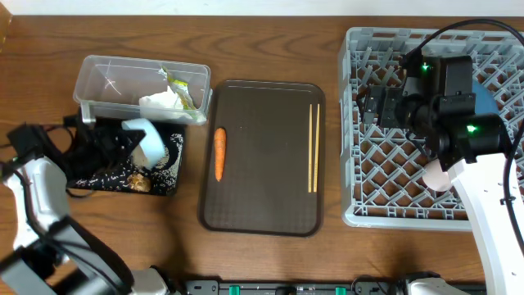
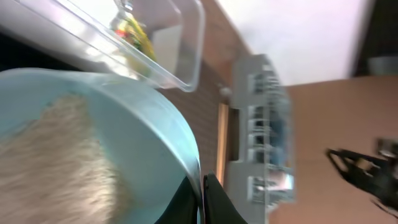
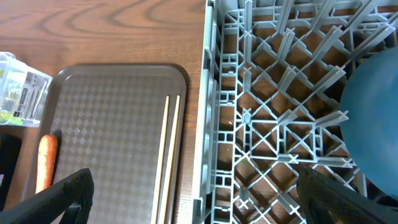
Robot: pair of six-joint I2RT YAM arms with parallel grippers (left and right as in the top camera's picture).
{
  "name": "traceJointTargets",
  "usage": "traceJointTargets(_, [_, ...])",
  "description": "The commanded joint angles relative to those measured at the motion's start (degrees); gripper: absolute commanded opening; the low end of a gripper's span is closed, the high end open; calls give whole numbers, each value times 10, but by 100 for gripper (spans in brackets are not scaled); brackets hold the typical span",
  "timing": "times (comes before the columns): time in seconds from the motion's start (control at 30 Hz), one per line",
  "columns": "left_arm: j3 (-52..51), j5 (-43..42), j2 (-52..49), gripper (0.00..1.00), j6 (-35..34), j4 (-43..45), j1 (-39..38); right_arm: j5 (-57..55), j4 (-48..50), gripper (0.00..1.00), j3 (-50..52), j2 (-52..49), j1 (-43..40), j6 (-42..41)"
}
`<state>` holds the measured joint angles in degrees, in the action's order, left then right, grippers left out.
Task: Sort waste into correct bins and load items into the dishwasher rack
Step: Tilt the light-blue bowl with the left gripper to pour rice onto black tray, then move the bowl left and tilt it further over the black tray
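Left tool (image 1: 129, 138): clenched on the rim of the light blue cup (image 1: 150, 141), with the wall pinched between its fingers. The cup is tipped over the black tray (image 1: 172, 182), above scattered rice grains (image 1: 168, 154) and a brown lump (image 1: 141, 183). The wrist view is blurred. A pale patch shows inside the cup, and I cannot tell whether it is leftover rice.

Right tool (image 1: 375, 106): spread wide, grasping nothing. It hangs over the left side of the rack (image 1: 360, 176), close to the wall that faces the serving tray (image 1: 262, 201). The blue plate (image 3: 373, 118) already stands in the rack.

Handling, as judged:
- Cup: looks light, rigid and smooth-walled. A rim pinch lets it swing and may slip. Carry it level and slowly, and seat it mouth-down between the pegs.
- Carrot (image 1: 219, 153): lies alone on the serving tray. Small, firm and round, so it is likely to roll. Take it across the middle with the jaws square to its length.
- Chopsticks (image 1: 313, 147): lie side by side at the serving tray's right edge. Thin, stiff and light, and flat on the surface, so there is little to get under. Pinch both together near mid-length; an end grip would let them splay or pivot.

The clear tub (image 1: 102, 78) on the bench (image 1: 262, 33) holds tissue and a yellow-green wrapper. Both are soft and almost weightless.
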<state>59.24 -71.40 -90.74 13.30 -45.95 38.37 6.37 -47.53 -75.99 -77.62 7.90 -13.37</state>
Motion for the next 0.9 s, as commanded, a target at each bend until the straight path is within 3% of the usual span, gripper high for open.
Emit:
traceJointTargets(0.0, [-28,-167,-43,6,125,2,5,-6,0,97,-1,0,0,6])
traceJointTargets(0.13, [-38,-186,-84,6,178,0,5,-6,-2,97,-1,0,0,6])
traceJointTargets(0.37, [-38,-186,-91,6,210,5,6,-6,-6,97,-1,0,0,6])
traceJointTargets(0.43, [-39,-156,-92,6,225,13,6,-6,-5,97,-1,0,0,6])
traceJointTargets(0.73, [-39,-183,-96,6,201,16,8,-6,-1,97,-1,0,0,6])
traceJointTargets(0.87, [-39,-83,-96,6,171,10,8,-6,-3,97,-1,0,0,6])
